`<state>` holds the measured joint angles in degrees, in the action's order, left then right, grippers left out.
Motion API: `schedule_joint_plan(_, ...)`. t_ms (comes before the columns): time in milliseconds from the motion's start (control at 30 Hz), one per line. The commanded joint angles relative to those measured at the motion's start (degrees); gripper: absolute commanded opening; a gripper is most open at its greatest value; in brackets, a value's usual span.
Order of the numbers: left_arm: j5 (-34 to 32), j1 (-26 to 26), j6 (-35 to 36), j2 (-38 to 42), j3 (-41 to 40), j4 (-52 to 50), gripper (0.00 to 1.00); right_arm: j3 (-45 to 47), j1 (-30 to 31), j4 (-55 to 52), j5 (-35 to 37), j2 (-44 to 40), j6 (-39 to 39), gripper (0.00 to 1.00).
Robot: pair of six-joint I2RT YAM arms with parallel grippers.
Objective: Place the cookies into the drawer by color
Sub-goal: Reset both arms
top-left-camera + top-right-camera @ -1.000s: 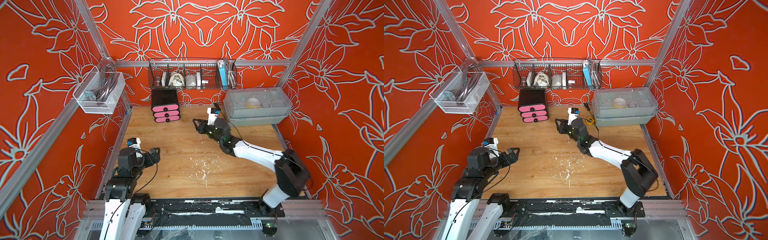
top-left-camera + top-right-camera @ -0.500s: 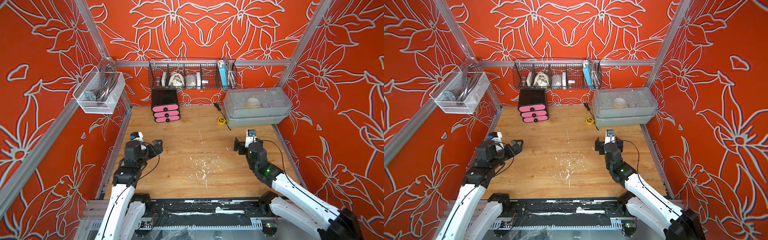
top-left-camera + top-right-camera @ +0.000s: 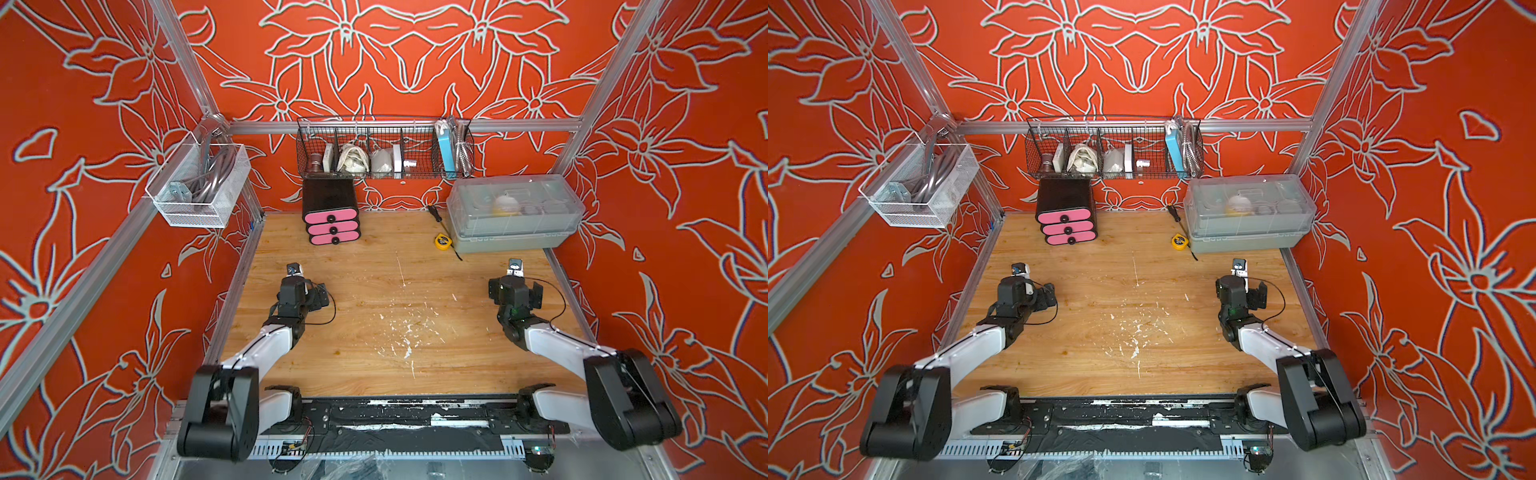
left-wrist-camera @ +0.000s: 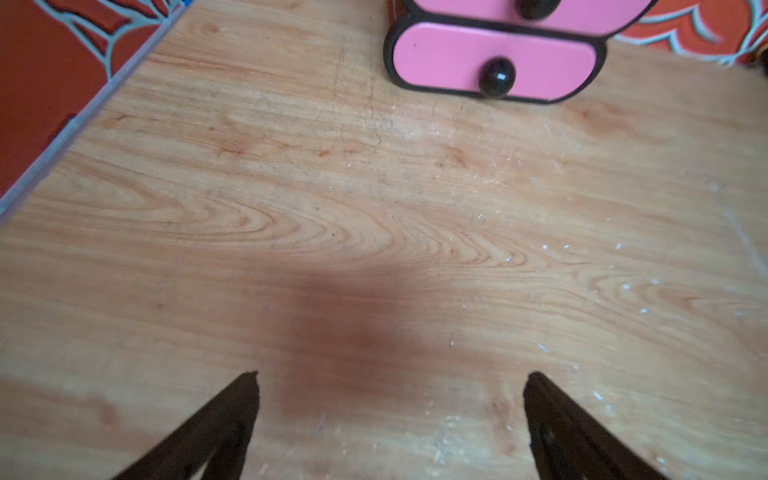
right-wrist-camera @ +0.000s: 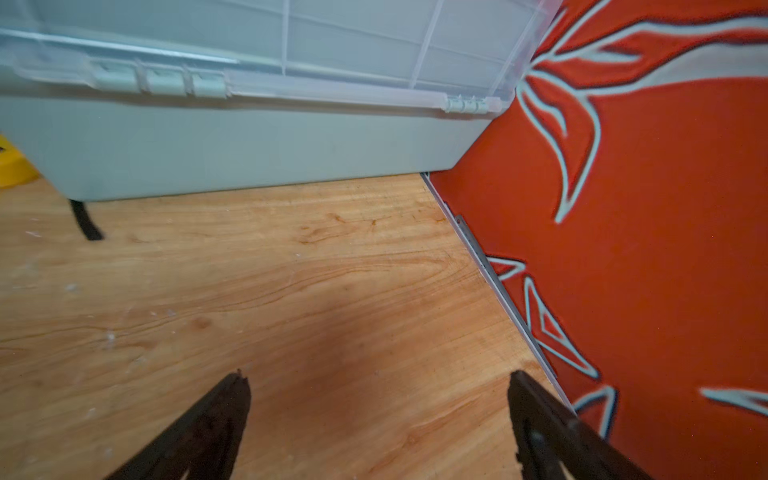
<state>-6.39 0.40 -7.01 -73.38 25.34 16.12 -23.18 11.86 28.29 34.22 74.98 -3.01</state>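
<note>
Walls: orange-red panels with pale flower outlines on three sides, aluminium rails at the corners.
Table (image 3: 395,291): wood-grain board, scuffed, with white flecks (image 3: 405,336) near the middle.
Drawer (image 3: 331,216): a black mini chest at the back of the table, left of centre, against the rear wall and under the wire basket (image 3: 384,149). Both top views show three pink fronts stacked, all looking pushed in, with the knobs facing the arms.
Left gripper (image 4: 390,376): jaws spread wide with nothing between them, only bare wood and its own shadow below. It points toward the drawer (image 4: 494,62) and is well apart from it (the lowest pink front and knob sit at the far edge of the wrist view).
Right gripper (image 5: 376,374): jaws wide apart and empty, over bare wood close to the right wall. It faces the front wall of the grey box (image 5: 249,141) and does not touch it.
Grey box (image 3: 515,216): translucent, lid down, in the back right corner. Its contents are too blurred to name.
Tape measure (image 3: 443,242): round and yellow, on the table just beside the box's front left corner.
Arms: the left arm (image 3: 270,340) lies along the left edge and the right arm (image 3: 557,349) along the right, well apart from each other.
Side basket (image 3: 199,183): white mesh, hung on the left wall, holding grey cable.
</note>
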Motion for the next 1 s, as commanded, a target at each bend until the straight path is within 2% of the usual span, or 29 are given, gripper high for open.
schedule_joint_plan(0, -0.5, 0.0, 5.8, -6.1, 2.2, 11.4, 0.98, -0.9, -2.8, 7.8, -4.3, 5.4, 1.5, 1.0)
schedule_joint_plan(33, -0.5, 0.1, 5.7, -8.0, 3.1, 11.1, 0.98, -1.1, -3.5, 11.1, -5.6, 7.2, 2.5, 1.0)
schedule_joint_plan(67, 0.0, 0.0, 6.1, -9.0, 3.3, 11.8, 0.98, -2.4, -3.8, 4.9, -6.4, 5.6, 0.8, 1.0)
schedule_joint_plan(100, 2.0, 0.0, 6.7, -8.1, 3.4, 9.9, 0.98, -0.2, -4.8, 8.6, -8.9, 5.3, 0.8, 1.0)
schedule_joint_plan(200, 7.4, 0.9, 7.7, -5.8, -3.9, 20.0, 0.98, 4.9, -5.3, 15.9, -14.5, 3.6, 2.5, 1.0)
schedule_joint_plan(233, 8.9, 2.0, 6.9, -6.7, -7.0, 25.6, 0.98, 6.3, -5.7, 19.0, -16.3, 5.1, 2.5, 1.0)
schedule_joint_plan(267, 10.3, 3.2, 5.9, -8.6, -8.5, 31.8, 0.98, 7.3, -5.8, 26.9, -16.0, 8.5, 3.5, 1.0)
schedule_joint_plan(300, 11.0, 3.6, 5.9, -7.8, -8.0, 30.3, 0.98, 6.4, -5.7, 24.7, -15.8, 8.1, 3.3, 1.0)
schedule_joint_plan(333, 10.7, 3.6, 6.1, -6.9, -7.1, 25.9, 0.98, 5.2, -6.3, 16.7, -16.7, 5.1, 1.7, 1.0)
schedule_joint_plan(367, 10.7, 3.6, 6.0, -8.1, -8.2, 30.3, 0.98, 5.8, -7.0, 20.7, -17.1, 6.6, 1.8, 1.0)
schedule_joint_plan(400, 10.6, 3.6, 5.9, -8.0, -8.0, 30.5, 0.98, 6.5, -6.7, 24.4, -16.4, 7.9, 2.4, 1.0)
schedule_joint_plan(433, 10.6, 3.6, 6.1, -6.8, -7.2, 26.5, 0.98, 5.7, -6.6, 19.5, -16.3, 6.2, 1.7, 1.0)
schedule_joint_plan(500, 10.5, 3.5, 6.0, -7.7, -8.0, 29.7, 0.98, 4.6, -6.9, 17.3, -16.3, 5.6, 1.5, 1.0)
schedule_joint_plan(533, 10.6, 3.5, 6.1, -6.9, -7.4, 27.4, 0.98, 5.0, -7.0, 17.6, -16.4, 5.3, 1.4, 1.0)
schedule_joint_plan(967, 10.5, 3.4, 6.2, -7.1, -7.3, 27.5, 0.98, 4.6, -6.8, 17.2, -16.3, 5.6, 1.5, 1.0)
